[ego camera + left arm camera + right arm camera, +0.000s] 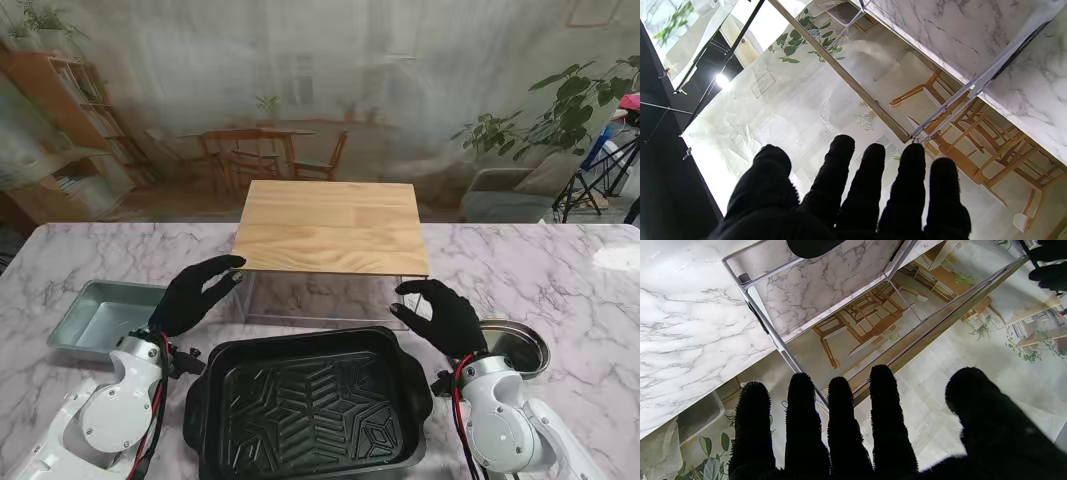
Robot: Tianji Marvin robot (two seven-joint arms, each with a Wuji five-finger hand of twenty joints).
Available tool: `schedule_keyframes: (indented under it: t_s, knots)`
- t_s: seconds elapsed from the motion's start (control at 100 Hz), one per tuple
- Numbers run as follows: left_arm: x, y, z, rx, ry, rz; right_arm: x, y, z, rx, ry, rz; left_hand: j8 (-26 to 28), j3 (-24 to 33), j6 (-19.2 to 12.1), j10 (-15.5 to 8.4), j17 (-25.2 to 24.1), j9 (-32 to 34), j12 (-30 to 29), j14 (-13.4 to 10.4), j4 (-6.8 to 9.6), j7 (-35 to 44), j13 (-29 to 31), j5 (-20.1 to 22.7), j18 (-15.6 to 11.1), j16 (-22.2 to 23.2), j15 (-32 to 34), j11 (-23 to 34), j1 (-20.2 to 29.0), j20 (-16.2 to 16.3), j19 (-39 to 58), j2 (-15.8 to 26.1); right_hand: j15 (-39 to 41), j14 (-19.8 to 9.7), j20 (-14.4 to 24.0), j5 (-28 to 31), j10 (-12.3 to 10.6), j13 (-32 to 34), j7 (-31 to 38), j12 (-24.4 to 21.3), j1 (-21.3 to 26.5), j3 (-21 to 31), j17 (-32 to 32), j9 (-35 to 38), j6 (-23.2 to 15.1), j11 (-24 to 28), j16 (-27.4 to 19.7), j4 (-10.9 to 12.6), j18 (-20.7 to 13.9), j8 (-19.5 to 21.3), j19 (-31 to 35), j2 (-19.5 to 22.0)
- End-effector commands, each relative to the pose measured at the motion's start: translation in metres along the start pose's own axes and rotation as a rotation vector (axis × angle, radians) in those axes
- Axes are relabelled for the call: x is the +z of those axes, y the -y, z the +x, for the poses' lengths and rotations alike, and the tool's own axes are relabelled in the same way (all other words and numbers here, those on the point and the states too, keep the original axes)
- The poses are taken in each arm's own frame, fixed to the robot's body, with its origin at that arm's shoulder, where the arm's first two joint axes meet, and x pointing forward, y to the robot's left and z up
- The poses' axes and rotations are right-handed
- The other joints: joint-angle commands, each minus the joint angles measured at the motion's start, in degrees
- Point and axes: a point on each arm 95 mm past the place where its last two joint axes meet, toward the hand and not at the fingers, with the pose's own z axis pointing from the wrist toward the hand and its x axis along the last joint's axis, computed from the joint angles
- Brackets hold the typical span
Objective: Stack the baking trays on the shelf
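The black tray [308,405] is lying on the worktop [560,270] nearest me, long axis left-right, between both hands, left hand [195,295] and right hand [445,315] hovering spread, holding nothing, before the shelf [330,228].

The shelf [328,228] stands on the counter [520,270], farther from me. The large tray [308,402] lies nearest me. A smaller tray [105,318] lies to its left, a round pan [518,346] right.
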Motion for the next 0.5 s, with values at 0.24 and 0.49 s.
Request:
schedule_keyframes:
  t_s: [0.24, 0.49]
  knots:
    - [-0.0015, -0.0001, -0.0024, 0.002, 0.002, -0.004, -0.0001, 0.0036, 0.0004, 0.001, 0.003, 0.022, -0.2, -1.5, -0.2, -0.3, -0.7, 0.7, 0.9, -0.8, -1.47, -0.1, -0.9, -0.3, -0.6, 0.1, -1.0, 0.4, 1.0, 0.7, -0.1, 2.2, -2.4, -1.6, 1.1, -2.4, -0.2, -1.0, 0.5, 0.4, -2.1, 0.5, -0.9, -0.2, -1.4, -0.1, -0.3, 0.3, -2.1, 0.3, -1.1, -0.3]
    - [-0.0042, -0.0009, -0.0023, 0.006, 0.010, -0.010, -0.0013, 0.0036, -0.0016, 0.005, 0.008, 0.015, -0.3, -1.5, -0.4, -0.4, -0.7, 0.5, 0.9, -0.7, -1.47, -0.4, -1.1, -1.0, -1.0, 0.1, -1.0, 0.3, 1.0, 0.7, 0.0, 2.3, -2.4, -1.5, 1.3, -2.4, 0.0, -1.0, 0.6, 0.4, -2.0, 0.5, -0.9, 0.0, -1.3, 0.1, -0.3, 0.4, -2.1, 0.3, -1.2, -0.3]
